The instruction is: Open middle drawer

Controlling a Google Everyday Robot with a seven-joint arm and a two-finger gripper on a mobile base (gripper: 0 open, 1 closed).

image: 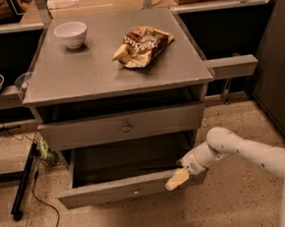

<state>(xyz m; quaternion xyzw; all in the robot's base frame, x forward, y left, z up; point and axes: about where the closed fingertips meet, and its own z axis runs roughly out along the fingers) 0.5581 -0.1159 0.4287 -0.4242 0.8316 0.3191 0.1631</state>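
The grey cabinet has two drawer fronts showing. The upper front, with a round knob, is closed. Below it, the middle drawer stands pulled out towards me, its dark inside showing and its small knob at the centre of the front. My gripper, pale yellow at its tip, rests at the top edge of that front near its right end. The white arm reaches in from the lower right.
On the cabinet top sit a white bowl at the back left and a brown snack bag to its right. A black stand and cable lie on the floor to the left. A dark panel stands at the right.
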